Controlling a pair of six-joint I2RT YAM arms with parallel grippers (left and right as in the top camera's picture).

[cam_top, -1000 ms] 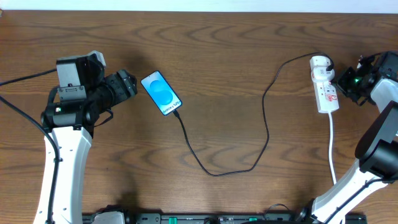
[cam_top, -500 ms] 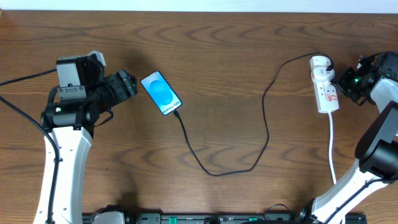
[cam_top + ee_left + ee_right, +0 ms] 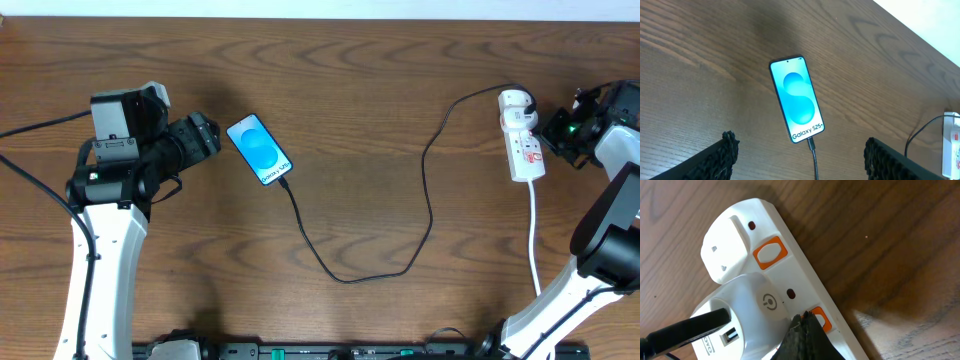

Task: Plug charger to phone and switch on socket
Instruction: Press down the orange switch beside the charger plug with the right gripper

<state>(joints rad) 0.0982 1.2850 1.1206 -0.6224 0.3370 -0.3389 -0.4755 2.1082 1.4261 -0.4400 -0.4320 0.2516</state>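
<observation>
Open table between phone and socket; charger crosses it.

Wooden bench: dark brown, with a pronounced wavy grain. Slim rectangular phone: bright blue screen, deeper blue rounded figure, black lettering, black edge. Thin charger cable: black throughout. Elongated plastic power strip: white, with orange rocker switches and small dark red dots.

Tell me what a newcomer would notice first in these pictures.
The bright blue phone glows left of centre on the dark wooden table, the black charger looping from its lower end right to the white socket. There the right gripper, jaws shut, points at an orange switch.
</observation>
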